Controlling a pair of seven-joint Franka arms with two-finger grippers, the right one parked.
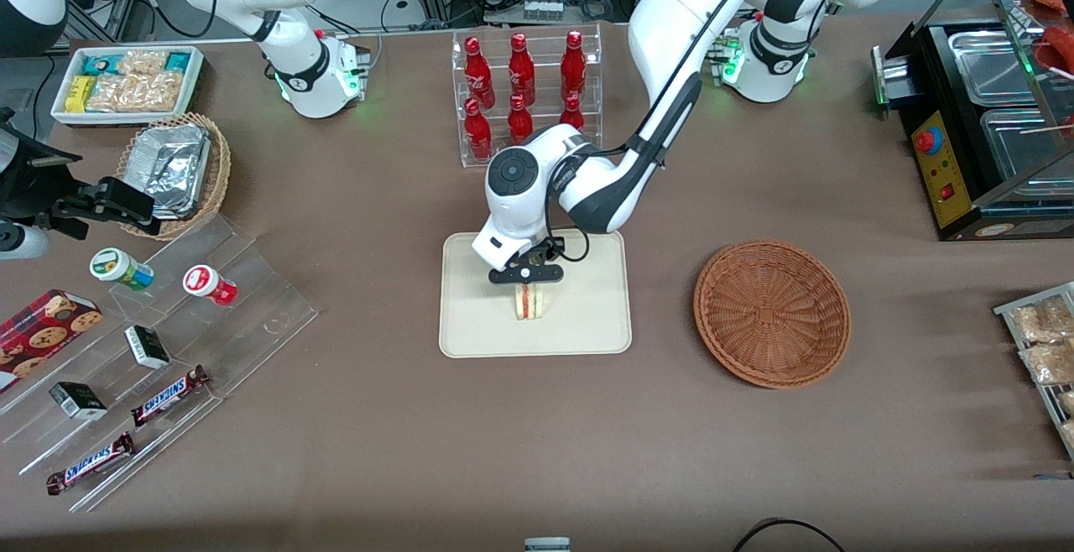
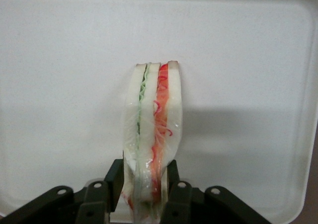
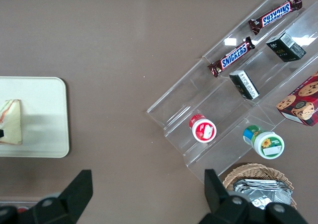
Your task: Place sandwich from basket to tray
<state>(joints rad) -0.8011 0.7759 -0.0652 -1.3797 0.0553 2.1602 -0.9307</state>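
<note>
gripper (image 2: 145,182) of the left arm is clamped on the sandwich (image 2: 151,134), its two fingers (image 2: 115,177) pressing the bread on both flat faces, with the wedge standing on edge on the cream tray (image 1: 587,317) directly beneath it. off toward the working arm's end of the brown surface (image 1: 537,443), well apart from the gripper, sits the reddish-brown basket (image 1: 772,313) with nothing in it.

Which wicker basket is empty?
The reddish-brown basket, toward the working arm's end; the tan basket holds foil trays. The tool grips the sandwich over the tray.
</note>
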